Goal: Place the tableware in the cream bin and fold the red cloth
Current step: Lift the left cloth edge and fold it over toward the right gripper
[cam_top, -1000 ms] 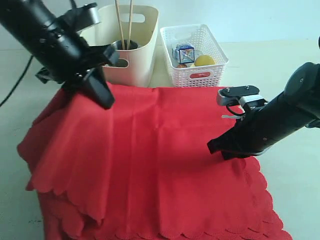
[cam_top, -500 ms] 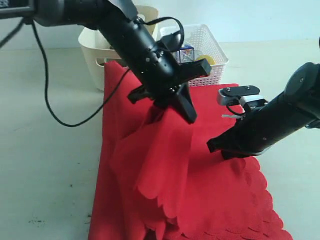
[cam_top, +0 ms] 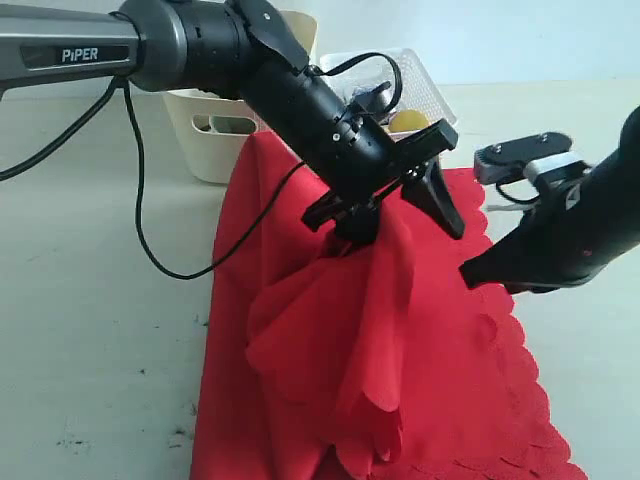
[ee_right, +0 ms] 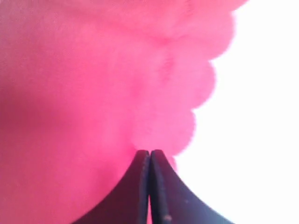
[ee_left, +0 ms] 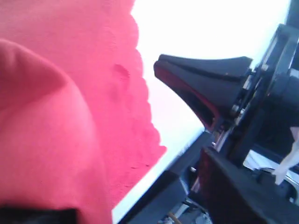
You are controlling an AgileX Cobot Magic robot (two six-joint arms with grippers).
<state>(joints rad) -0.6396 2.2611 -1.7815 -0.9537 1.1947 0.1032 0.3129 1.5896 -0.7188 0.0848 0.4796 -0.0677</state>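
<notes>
The red cloth [cam_top: 300,400] sprawls mid-surface, one side heaped over in a lump. The cream bin [cam_top: 200,140] sits at the far edge. The left claw [cam_top: 408,230] gapes empty above the heap; the right claw [cam_top: 470,275] is clenched at the scalloped edge. Best re-grip a corner and lay edges flush.

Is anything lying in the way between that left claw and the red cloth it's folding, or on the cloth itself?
Nothing visible. The left gripper hangs open directly over the bunched red cloth, with no gap to cross. No loose objects lie on the cloth; only the shut right gripper sits at its scalloped edge.
</notes>
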